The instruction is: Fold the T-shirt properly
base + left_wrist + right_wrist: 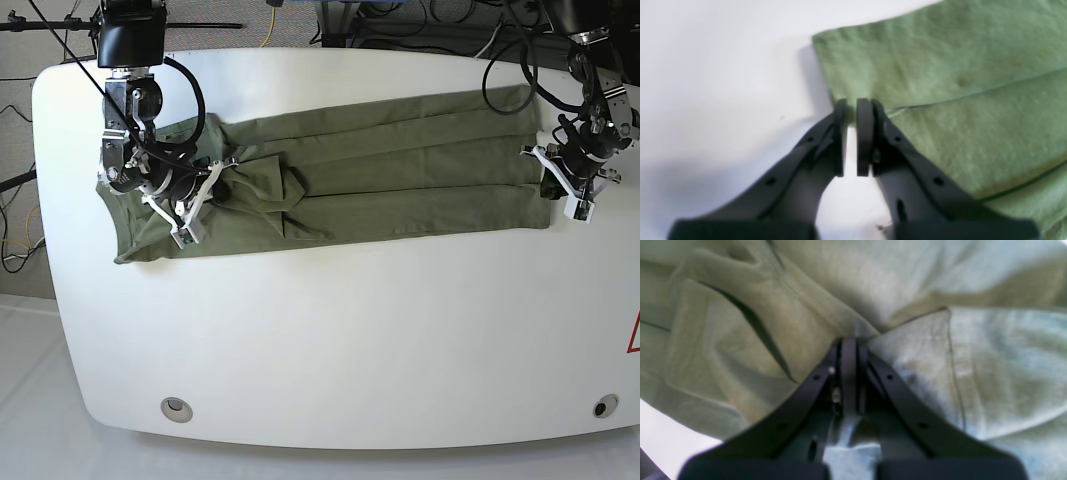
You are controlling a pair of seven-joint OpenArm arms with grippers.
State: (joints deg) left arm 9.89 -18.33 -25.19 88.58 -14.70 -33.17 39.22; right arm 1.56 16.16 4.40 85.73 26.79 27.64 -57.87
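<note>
While the near half of the white table [330, 350] lies bare in the base view, the T-shirt [400, 170] stretches as a long olive band across the far half, already narrowed lengthwise, with overlapping layers running side to side.

At the band's right end in that view, the left claw [850, 106] stands at the shirt's short edge. The left wrist view shows a narrow gap between its pads, the tips right at the cloth's border; whether any fabric is caught there cannot be told from these pictures. At the other end the right claw [849, 345] is clenched on a bunched ridge of the T-shirt, which puckers around the tips and rumples toward the middle.

The step in hand looks like the handling of the two ends before a crosswise fold. To do it well, the left claw should take all stacked layers at the edge, not only the top one, and the right claw should draw its end taut so the crumple beside it flattens before anything is carried over. Both ends are best lifted level and moved together, keeping the long edges aligned, so the lengthwise folds do not slide apart.
</note>
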